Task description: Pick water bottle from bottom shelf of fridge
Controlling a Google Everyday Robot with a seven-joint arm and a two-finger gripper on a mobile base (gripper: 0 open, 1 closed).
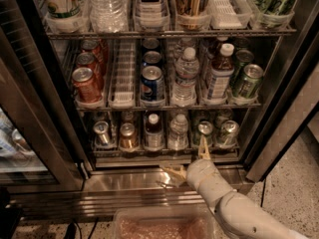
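Note:
The fridge [279, 108] stands open in front of me. Its bottom shelf [164, 152] holds several cans and two bottles in clear lane trays. The water bottle [178, 132], clear with a white cap, stands in the middle of that shelf. A white-capped bottle of dark liquid [153, 131] is on its left and a can [204, 131] on its right. My gripper [182, 155] is open and empty. It sits just in front of and below the shelf edge, right of the water bottle and over the steel base. One finger [203, 147] points up at the can.
The middle shelf holds red cans [86, 83], a blue can [152, 82], another water bottle [187, 73], a labelled dark bottle [219, 73] and green cans [247, 81]. The glass door [25, 133] hangs open at left. A plastic bin [164, 225] lies below the steel base [124, 180].

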